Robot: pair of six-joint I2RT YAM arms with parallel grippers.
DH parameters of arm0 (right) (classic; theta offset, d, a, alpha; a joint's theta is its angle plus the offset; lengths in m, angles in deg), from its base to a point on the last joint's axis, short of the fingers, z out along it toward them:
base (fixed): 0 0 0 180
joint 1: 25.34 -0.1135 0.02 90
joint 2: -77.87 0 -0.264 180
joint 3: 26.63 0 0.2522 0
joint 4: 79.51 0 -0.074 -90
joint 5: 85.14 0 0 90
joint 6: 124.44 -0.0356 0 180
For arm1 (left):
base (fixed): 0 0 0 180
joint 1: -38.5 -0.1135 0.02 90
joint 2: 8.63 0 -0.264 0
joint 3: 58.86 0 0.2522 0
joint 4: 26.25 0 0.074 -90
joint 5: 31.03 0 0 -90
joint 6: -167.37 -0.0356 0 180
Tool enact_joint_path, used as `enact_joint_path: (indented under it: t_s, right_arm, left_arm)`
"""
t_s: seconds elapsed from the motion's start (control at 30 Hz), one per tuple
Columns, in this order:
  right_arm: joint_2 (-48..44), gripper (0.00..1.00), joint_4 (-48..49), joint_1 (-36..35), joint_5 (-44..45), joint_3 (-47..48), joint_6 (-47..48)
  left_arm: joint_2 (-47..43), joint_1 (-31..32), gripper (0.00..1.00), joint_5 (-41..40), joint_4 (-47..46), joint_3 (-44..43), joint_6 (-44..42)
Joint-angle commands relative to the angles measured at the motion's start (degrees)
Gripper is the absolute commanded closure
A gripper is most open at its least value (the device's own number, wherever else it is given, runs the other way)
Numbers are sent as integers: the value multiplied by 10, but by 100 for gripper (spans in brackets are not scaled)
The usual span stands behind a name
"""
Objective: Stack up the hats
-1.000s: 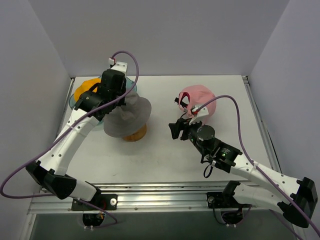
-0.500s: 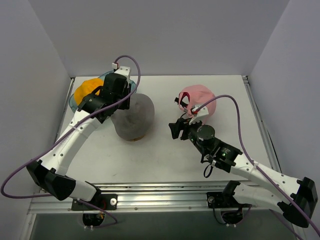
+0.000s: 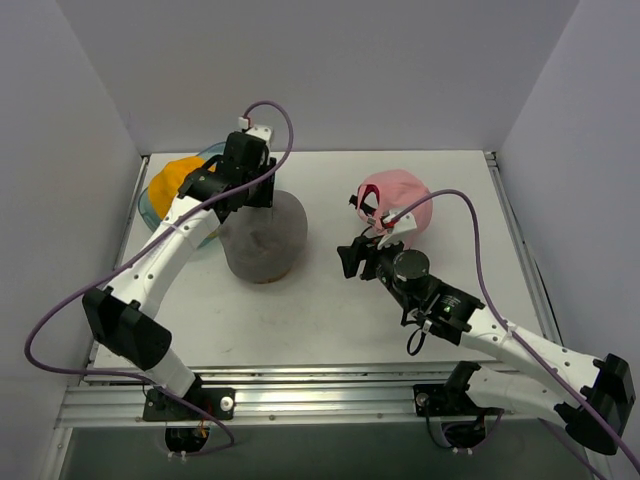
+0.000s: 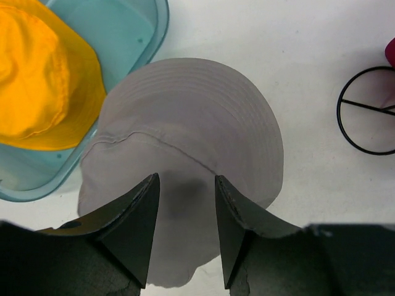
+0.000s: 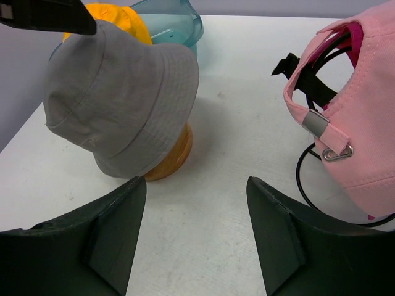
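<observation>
Grey hat [image 3: 263, 235] now dropped over stand [image 5: 171, 161]; L claw [image 4: 185, 179] apart above it; R claw [image 5: 195, 180] apart.

Overhead and two close wrist views, grey hat [image 3: 265, 235] in all.

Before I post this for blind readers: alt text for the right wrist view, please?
A grey fabric bucket hat sits over a rounded wooden stand on a white table. At right, a light pink fabric cap rests on a black wire stand; behind, a translucent teal plastic tub holds a yellow-orange fabric hat. The right pincer is open.
</observation>
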Motion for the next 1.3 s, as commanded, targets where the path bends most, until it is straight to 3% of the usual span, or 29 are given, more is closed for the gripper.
enact_joint_path:
  t_s: [0.0, 0.6, 0.97, 1.27]
  right_arm:
    - [3, 38, 8, -4, 5, 27, 6]
    - [3, 38, 10, -6, 6, 27, 7]
    - [-8, 38, 8, -6, 6, 26, 6]
    - [-7, 38, 8, -6, 8, 26, 8]
  left_arm:
    - [21, 0, 50, 25, -10, -38, -3]
    - [87, 42, 51, -15, 13, -65, -7]
    - [115, 46, 51, 10, 7, -74, 7]
    - [94, 63, 50, -13, 51, -163, 3]
